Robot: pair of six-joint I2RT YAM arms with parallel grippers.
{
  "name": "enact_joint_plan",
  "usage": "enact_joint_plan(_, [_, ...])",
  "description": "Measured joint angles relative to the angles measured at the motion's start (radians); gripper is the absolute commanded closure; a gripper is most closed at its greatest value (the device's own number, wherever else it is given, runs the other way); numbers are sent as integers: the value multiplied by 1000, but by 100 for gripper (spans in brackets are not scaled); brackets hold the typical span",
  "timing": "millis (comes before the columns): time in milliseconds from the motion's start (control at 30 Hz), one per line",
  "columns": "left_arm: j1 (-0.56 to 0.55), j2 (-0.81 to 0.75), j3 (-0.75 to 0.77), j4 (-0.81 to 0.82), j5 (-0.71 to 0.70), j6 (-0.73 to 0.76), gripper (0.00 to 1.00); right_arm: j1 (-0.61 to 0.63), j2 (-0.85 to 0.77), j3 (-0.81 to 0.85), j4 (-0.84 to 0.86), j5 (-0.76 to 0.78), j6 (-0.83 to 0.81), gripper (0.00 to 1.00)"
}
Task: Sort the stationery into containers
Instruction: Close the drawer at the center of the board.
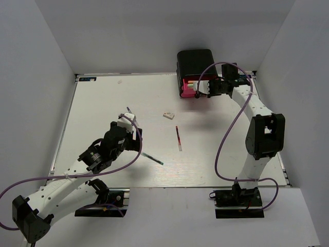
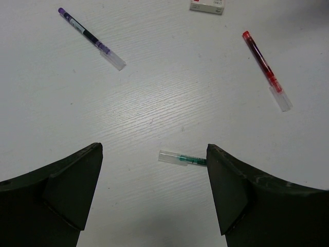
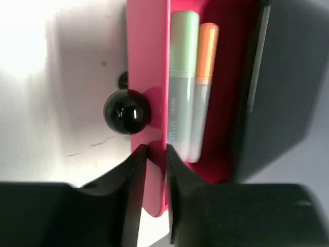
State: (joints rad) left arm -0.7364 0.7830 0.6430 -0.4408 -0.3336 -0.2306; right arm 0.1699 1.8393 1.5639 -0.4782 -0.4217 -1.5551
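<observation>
Tabletop point(image 1: 113, 98) overhead hides what wrist shows: right gripper point(image 3: 156, 154) seemingly straddling drawer point(image 3: 149, 51) wall.

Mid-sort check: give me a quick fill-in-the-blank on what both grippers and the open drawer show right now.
1. In the open drawer, a pale green marker lies beside a pen capped in ___.
2. The right gripper straddles the drawer's front wall, beside its round black ___.
3. The left gripper hovers with jaws ___ above the teal pen.
Missing words: orange; knob; open.
</observation>
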Motion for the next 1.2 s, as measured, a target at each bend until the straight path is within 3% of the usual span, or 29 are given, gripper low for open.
enact_joint_plan(100, [0, 0, -2, 0, 0, 0, 8, 0, 0, 0, 61, -4, 16, 51])
enact_joint_plan(167, [0, 0, -4, 0, 0, 0, 8, 0, -2, 0, 159, -6, 39, 42])
enact_joint_plan(200, [0, 0, -5, 0, 0, 0, 8, 0, -2, 1, 206, -7, 56, 30])
enact_joint_plan(300, [0, 0, -8, 0, 0, 0, 8, 0, -2, 2, 311, -8, 112, 24])
enact_joint_plan(400, [0, 0, -9, 0, 0, 0, 8, 0, -10, 2, 356, -21, 160, 24])
enact_joint_plan(467, [0, 0, -9, 0, 0, 0, 8, -3, -29, -10, 367, -37, 186, 28])
enact_joint_plan(500, [0, 0, -9, 0, 0, 0, 8, -5, -45, -18, 366, -48, 198, 40])
enact_joint_plan(600, [0, -1, -9, 0, 1, 0, 8, -13, -93, -34, 344, -98, 232, 100])
enact_joint_plan(867, [0, -15, -9, 1, 2, 1, 8, -23, -143, -42, 112, -190, 216, 100])
enact_joint_plan(1200, [0, -16, -9, 1, 8, 1, 8, -25, 20, -42, -51, -154, 195, 100])
